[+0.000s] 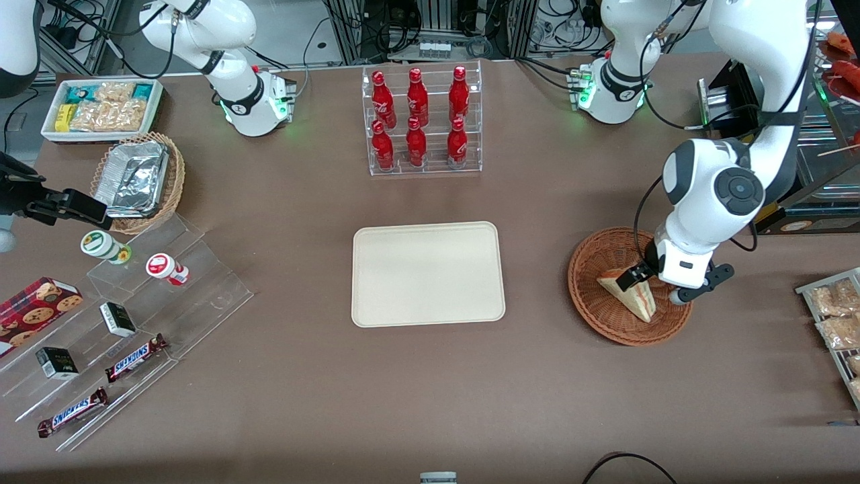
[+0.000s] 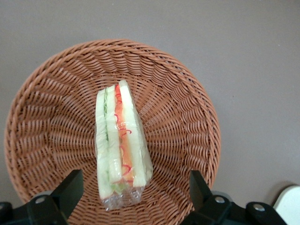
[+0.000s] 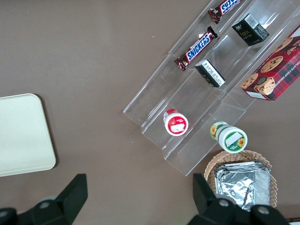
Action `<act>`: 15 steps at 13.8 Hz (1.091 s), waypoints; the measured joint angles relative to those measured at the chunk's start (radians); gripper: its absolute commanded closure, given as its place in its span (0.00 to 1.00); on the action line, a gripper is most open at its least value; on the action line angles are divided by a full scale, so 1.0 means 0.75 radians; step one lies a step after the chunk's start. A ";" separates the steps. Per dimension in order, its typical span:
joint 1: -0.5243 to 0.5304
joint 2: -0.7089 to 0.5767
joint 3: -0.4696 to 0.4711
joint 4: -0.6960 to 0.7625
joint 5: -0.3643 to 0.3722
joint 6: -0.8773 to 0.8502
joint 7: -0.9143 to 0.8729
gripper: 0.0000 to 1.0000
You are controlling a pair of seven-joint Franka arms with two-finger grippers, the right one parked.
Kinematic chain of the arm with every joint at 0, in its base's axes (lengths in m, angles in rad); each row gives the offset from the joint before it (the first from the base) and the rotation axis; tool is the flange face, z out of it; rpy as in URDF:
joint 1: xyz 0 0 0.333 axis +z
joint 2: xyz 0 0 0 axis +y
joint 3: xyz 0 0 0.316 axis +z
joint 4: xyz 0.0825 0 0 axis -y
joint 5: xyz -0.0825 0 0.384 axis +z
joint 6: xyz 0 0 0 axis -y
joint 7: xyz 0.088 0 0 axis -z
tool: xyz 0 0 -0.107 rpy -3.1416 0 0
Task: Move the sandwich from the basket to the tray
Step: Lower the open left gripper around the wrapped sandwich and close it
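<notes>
Pincer hangs wide open over the basket, fingers well above the sandwich that lies in the basket's middle, gripping nothing. Best drop straight, close gently across the bread faces; the tray waits bare nearby.

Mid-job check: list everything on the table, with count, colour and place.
sandwich: 1, white bread, orange-green filling, in basket
basket: 1, reddish-brown wicker, working arm's end
tray: 1, cream, table centre, bare
cola bottles: 6, red, clear rack farther from camera than tray
foil containers: silver, in tan basket, parked arm's end
snack bin: 1, white, beside that basket
Snickers bars: 2, brown, acrylic steps
cookie box: 1, red, beside steps
hand: open, well above sandwich and basket
</notes>
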 measured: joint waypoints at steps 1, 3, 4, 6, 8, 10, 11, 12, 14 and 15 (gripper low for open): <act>0.000 0.016 0.000 -0.013 0.000 0.029 -0.010 0.00; 0.000 0.048 0.001 -0.029 0.005 0.058 -0.014 0.00; 0.000 0.065 0.002 -0.031 0.022 0.061 -0.014 0.00; 0.000 0.103 0.007 -0.031 0.080 0.062 -0.019 0.28; 0.002 0.128 0.012 -0.031 0.100 0.067 -0.023 1.00; 0.003 0.131 0.013 -0.030 0.102 0.070 -0.025 1.00; 0.004 0.131 0.013 -0.023 0.102 0.071 -0.040 1.00; 0.004 0.130 0.013 -0.011 0.104 0.070 -0.066 1.00; 0.002 0.124 0.012 0.031 0.107 0.023 -0.094 1.00; 0.001 0.115 0.010 0.066 0.108 -0.035 -0.098 1.00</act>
